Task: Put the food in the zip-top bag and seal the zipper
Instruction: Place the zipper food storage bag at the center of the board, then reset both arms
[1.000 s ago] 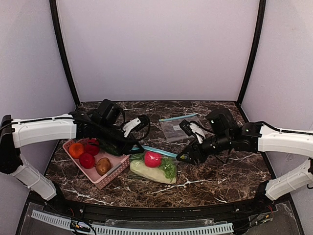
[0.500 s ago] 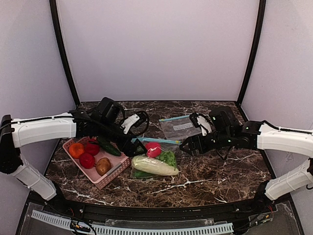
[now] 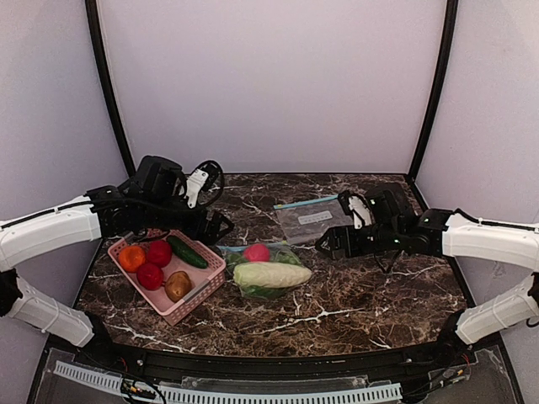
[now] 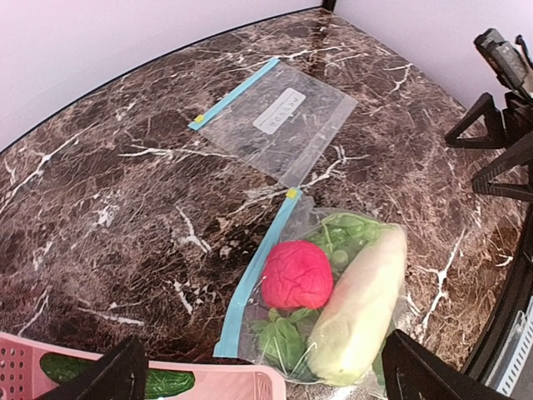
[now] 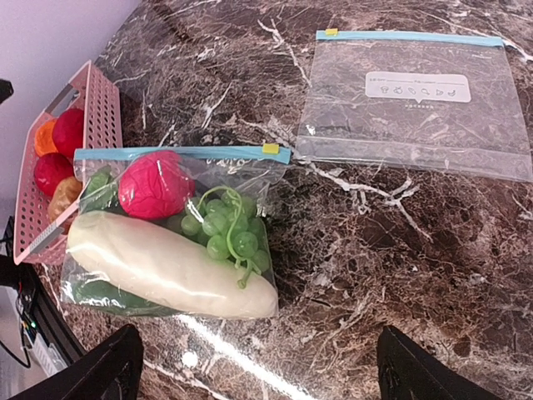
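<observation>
The zip-top bag (image 3: 268,271) lies flat on the marble between both arms, with no finger touching it. Inside it is the food: a pinkish-red round piece (image 5: 156,185), a long pale cabbage piece (image 5: 166,267), green grapes (image 5: 229,233) and leafy green lettuce (image 4: 283,337). Its teal zipper (image 5: 179,152) runs straight along the far edge; in the left wrist view the zipper (image 4: 254,279) runs along the bag's left side. My left gripper (image 3: 216,225) hangs open just left of the bag, above the basket's corner. My right gripper (image 3: 325,246) hangs open just right of it.
A second, empty zip-top bag (image 3: 310,220) lies flat behind the filled one. A pink basket (image 3: 208,282) at the front left holds an orange, red fruits, a potato and a cucumber (image 3: 187,252). Black frame posts stand at the back corners.
Both grippers have opened and let go of the bag. It has dropped flat onto the table. The left arm has drawn back to the left, the right arm slightly back.
</observation>
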`<action>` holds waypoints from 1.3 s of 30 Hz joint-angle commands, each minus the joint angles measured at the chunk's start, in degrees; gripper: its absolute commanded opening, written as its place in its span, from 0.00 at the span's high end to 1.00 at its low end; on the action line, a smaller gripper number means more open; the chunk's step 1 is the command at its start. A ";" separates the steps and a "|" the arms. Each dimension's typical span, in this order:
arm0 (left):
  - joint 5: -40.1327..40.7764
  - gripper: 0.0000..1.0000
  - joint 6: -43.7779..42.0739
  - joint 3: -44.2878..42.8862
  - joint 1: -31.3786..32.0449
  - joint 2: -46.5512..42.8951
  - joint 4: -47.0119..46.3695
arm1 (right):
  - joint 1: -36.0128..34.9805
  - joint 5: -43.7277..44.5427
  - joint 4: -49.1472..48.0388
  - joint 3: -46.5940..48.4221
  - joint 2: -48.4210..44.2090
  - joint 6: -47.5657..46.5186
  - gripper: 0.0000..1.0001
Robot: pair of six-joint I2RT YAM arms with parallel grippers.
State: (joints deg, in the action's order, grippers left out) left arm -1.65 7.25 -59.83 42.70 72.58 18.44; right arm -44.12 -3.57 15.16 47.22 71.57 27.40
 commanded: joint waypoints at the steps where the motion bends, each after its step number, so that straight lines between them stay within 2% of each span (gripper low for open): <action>1: 7.49 0.01 5.38 3.01 -2.10 -0.83 -1.01 | 3.02 0.93 -4.83 -0.56 1.64 3.15 0.04; 5: 7.38 0.01 5.96 5.42 -8.66 -1.02 -2.50 | 7.14 0.11 -9.13 -2.32 2.45 3.92 0.04; 10: 6.39 0.01 5.89 9.44 -20.38 -3.53 -4.93 | 15.06 -0.28 -10.78 -5.20 0.30 2.15 0.04; 15: 6.85 0.01 6.82 13.64 -32.97 -8.33 -7.65 | 24.76 -0.16 -11.49 -9.41 -6.26 -1.30 0.03; 19: 9.70 0.01 7.79 17.77 -39.95 -12.18 -10.15 | 31.67 -0.34 -13.91 -13.65 -13.19 -3.04 0.01; 23: 17.29 0.01 7.55 24.28 -41.18 -16.74 -16.96 | 34.78 0.12 -19.57 -18.35 -19.17 -5.03 0.02; 28: 21.86 0.01 4.27 32.27 -41.20 -22.47 -28.71 | 34.88 4.56 -28.76 -24.29 -22.25 -11.10 0.01; 36: 25.32 0.01 -0.79 42.22 -41.20 -22.37 -45.25 | 34.89 9.45 -44.41 -32.95 -21.47 -19.37 0.01; 39: 26.64 0.01 -1.66 44.23 -41.20 -20.81 -48.17 | 34.76 10.38 -45.50 -33.35 -21.68 -20.92 0.01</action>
State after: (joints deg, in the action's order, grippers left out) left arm 22.04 8.38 -18.22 1.76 50.39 -21.30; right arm -9.41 3.73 -21.45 15.22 49.87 10.87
